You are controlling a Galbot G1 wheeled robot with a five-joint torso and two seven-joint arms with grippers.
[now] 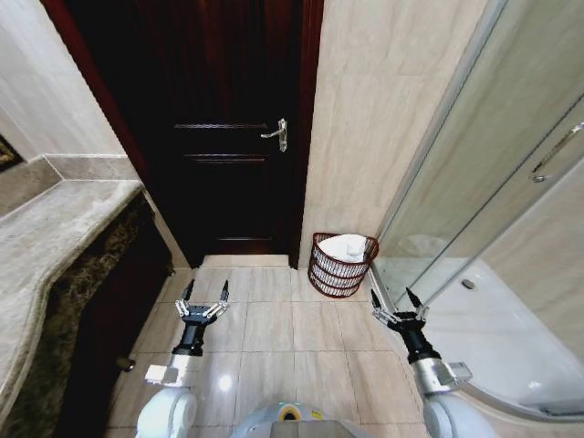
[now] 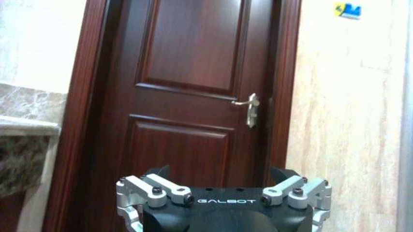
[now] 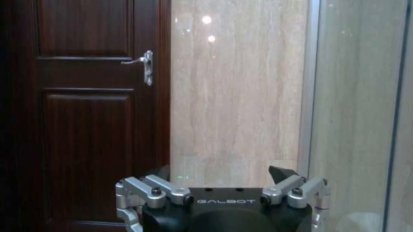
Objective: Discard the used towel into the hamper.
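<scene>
Head view shows me standing on the tiled bathroom floor (image 1: 274, 338), facing the dark wooden door (image 1: 228, 137), with both arms held low in front of my body. My left gripper (image 1: 203, 301) hangs over the floor tiles near the dark-fronted vanity, its fingers (image 1: 186, 294) spread apart and holding nothing. My right gripper (image 1: 397, 306) sits just beside the curved edge of the shower enclosure (image 1: 511, 274), its fingers also spread wide and empty.

The hamper (image 1: 341, 265) stands on the floor against the beige wall, between the door frame and the shower glass, ahead of me and closer to my right arm. A white bundle, which I take to be the towel (image 1: 347, 246), lies inside it, filling the upper part and reaching about to the rim. Neither of my grippers is touching the hamper; both are well apart from it.

Left wrist view looks past my spread fingers at the door and its handle (image 2: 248, 107); right wrist view looks at the same door edge, the marble wall and the glass panel.

As I judge it, the discarding is done: the towel is in the hamper and my fingers are free. Nothing of the task appears left.
</scene>
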